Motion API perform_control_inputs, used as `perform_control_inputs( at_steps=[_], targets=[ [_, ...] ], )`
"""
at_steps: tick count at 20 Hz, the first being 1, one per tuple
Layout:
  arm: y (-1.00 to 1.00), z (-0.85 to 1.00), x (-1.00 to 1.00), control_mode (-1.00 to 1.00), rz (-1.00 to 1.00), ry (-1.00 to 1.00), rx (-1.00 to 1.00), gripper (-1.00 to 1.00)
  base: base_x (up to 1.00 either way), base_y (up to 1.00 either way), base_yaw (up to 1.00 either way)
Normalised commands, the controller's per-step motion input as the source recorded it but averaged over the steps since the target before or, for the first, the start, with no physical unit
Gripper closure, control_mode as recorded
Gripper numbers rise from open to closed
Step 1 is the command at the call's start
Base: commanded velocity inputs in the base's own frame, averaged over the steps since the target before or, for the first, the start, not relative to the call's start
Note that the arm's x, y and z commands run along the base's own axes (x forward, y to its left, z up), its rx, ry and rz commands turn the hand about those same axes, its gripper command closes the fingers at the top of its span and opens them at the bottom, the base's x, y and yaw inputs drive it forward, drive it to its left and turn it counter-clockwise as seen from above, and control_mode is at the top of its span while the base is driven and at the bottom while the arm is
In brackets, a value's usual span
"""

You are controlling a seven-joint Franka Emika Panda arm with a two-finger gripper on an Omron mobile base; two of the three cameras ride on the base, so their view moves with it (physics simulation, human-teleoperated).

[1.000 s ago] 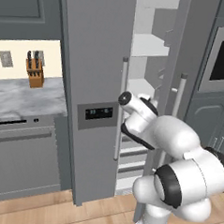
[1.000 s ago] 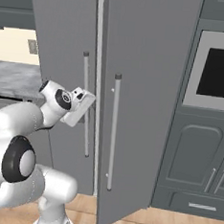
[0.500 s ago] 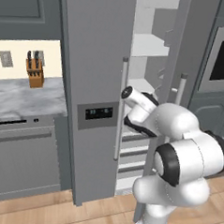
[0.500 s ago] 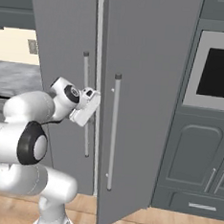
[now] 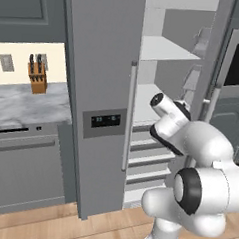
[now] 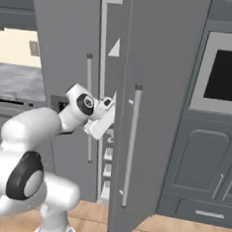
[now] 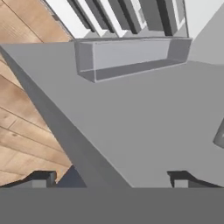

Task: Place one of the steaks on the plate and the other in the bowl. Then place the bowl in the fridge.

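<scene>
At the middle of the frame, the end effector [image 6: 103, 121] is seen spread wide, empty, straddling the fridge [image 5: 100, 90] door edge.

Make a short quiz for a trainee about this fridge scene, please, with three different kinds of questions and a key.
1. True or false: the fridge's right door stands open.
2. The hand is: A) shut on a steak, B) open with nothing between its fingers, C) shut on a handle.
3. What stands on the counter left of the fridge?

Key: 1 true; 2 B; 3 a knife block.
</scene>
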Motion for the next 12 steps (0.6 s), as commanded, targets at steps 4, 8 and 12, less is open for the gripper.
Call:
perform_control_inputs(
  at_steps=[4, 8, 12],
  targets=[
    [-1.0, 0.16, -0.98, -1.0, -0.01, 0.03, 0.01, -1.0, 0.0, 0.0, 0.0],
    [-1.0, 0.06, -0.98, -1.0, 0.0, 0.01, 0.02, -1.0, 0.0, 0.0, 0.0],
    [-1.0, 0.01, -0.59, -1.0, 0.0, 0.0, 0.0, -1.0, 0.0, 0.0, 0.0]
  ],
)
